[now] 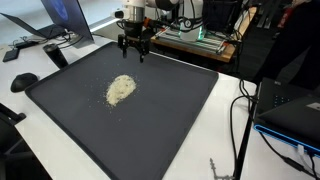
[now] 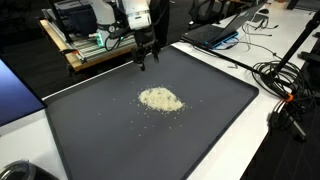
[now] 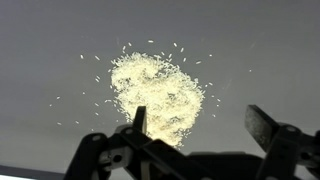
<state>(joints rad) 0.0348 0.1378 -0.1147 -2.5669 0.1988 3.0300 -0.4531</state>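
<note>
Hovering with my tool (image 1: 134, 55) wide apart and empty, I might bump the rice pile (image 1: 121, 89) and scatter it.

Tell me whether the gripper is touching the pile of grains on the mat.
Apart. In both exterior views the open gripper hangs at the far edge, with bare mat between it and the grain pile.
</note>
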